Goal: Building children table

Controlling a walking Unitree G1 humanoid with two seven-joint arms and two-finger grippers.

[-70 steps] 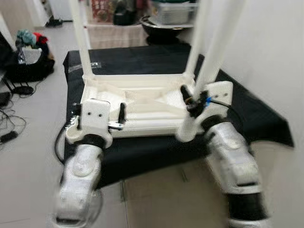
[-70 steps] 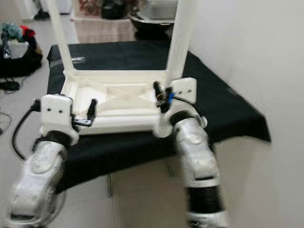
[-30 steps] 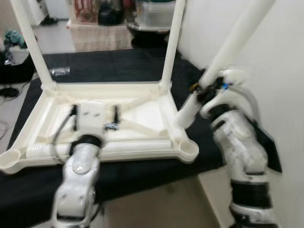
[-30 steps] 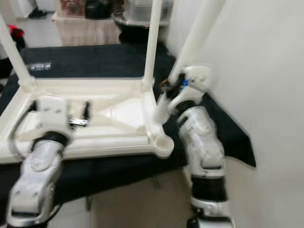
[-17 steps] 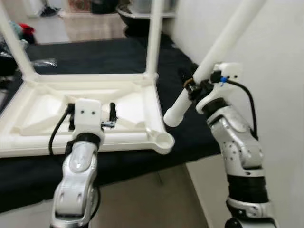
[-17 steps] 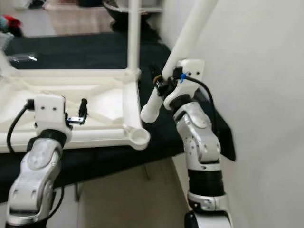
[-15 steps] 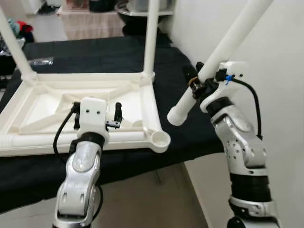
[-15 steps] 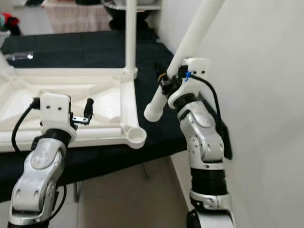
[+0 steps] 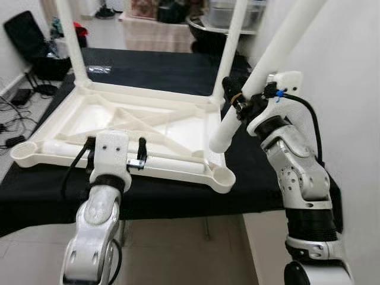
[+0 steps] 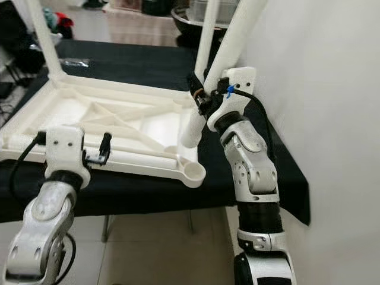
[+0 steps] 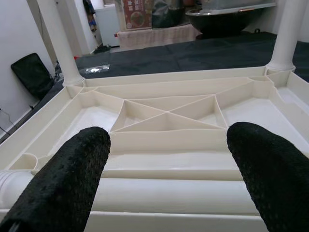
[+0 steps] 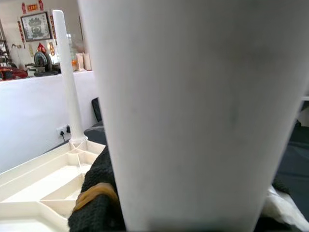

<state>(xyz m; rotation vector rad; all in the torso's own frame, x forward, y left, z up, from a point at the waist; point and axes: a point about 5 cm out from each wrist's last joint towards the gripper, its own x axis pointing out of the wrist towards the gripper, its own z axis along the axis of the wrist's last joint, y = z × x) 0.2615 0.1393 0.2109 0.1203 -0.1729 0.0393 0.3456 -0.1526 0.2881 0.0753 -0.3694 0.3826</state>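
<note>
The upturned white tabletop lies on the black-draped bench. The right gripper, clamped on a loose table leg, has carried it closer to the empty corner socket. The left gripper hovers wide at the near edge.

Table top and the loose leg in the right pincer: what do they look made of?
Table top: likely moulded plastic, cream, slightly glossy, with cast ribs and round corner sockets on its upturned underside. Loose leg, gripped by the right pincer: same cream colour, smooth tube, probably plastic too. The black cloth beneath looks like matte fabric.
</note>
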